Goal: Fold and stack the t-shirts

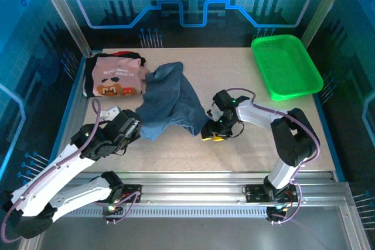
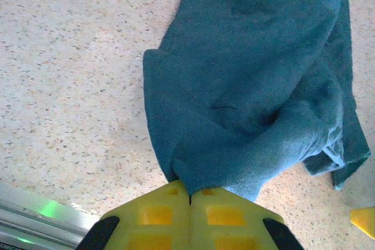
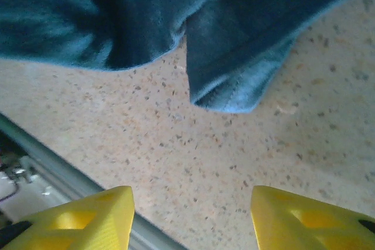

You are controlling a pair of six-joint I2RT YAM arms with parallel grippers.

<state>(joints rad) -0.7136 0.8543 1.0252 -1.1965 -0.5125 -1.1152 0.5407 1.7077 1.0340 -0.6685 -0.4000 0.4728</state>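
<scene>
A crumpled dark slate-blue t-shirt lies in the middle of the table. My left gripper is at its near left edge. In the left wrist view the yellow fingers are pressed together with a fold of the blue t-shirt pinched at their tips. My right gripper is at the shirt's near right corner, open. In the right wrist view the hemmed corner of the blue cloth lies ahead of it, and only bare table is between the fingers. A folded pink t-shirt with a pixel print rests on a black t-shirt at the back left.
A bright green mesh basket stands at the back right. The metal rail along the table's near edge runs close behind both grippers. Bare tabletop lies between the blue shirt and the basket.
</scene>
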